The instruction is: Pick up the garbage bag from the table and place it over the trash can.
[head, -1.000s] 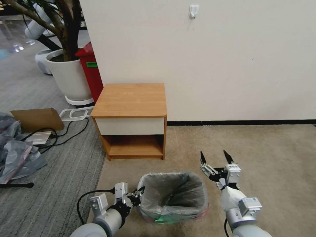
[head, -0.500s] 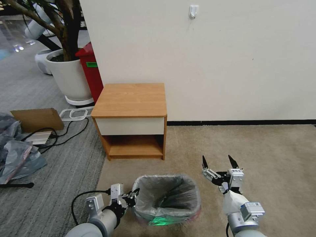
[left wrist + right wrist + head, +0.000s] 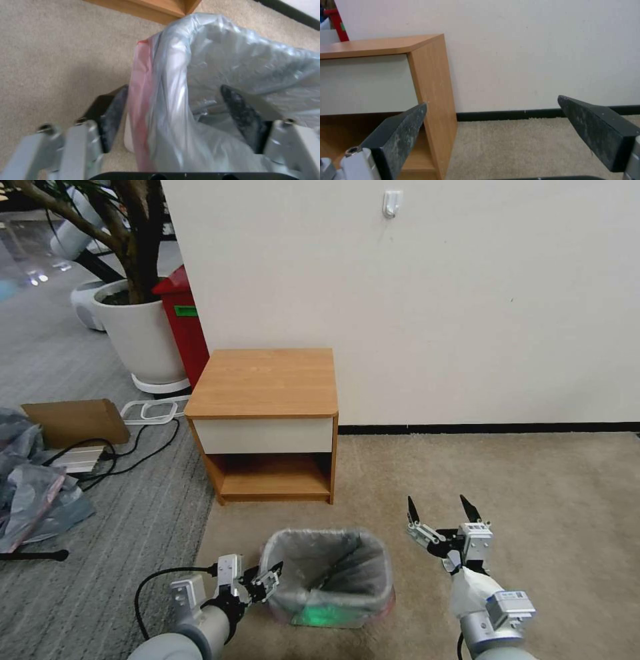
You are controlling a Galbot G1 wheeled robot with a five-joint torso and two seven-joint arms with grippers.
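The garbage bag [image 3: 327, 563], grey crinkled plastic with a pinkish-red rim [image 3: 138, 82], is draped over the trash can on the carpet in front of the table [image 3: 267, 380]. A strip of the can's cream wall [image 3: 128, 140] shows below the bag's edge. My left gripper [image 3: 270, 577] is open at the can's left rim. In the left wrist view this gripper [image 3: 176, 112] straddles the rim, one finger outside and one inside the bag. My right gripper [image 3: 439, 510] stands open over the carpet to the right of the can, and holds nothing.
The table's side [image 3: 430, 87] stands close ahead of the right gripper, against a white wall. On the left are a white plant pot [image 3: 143, 337], a tall red bin [image 3: 183, 323], cardboard and cables [image 3: 100, 447], and a rumpled heap of plastic [image 3: 33, 493]. Open carpet lies to the right.
The bag-covered can has shifted to the left, and my left gripper has drawn left and back with it. My right gripper has pulled back a little, still open.
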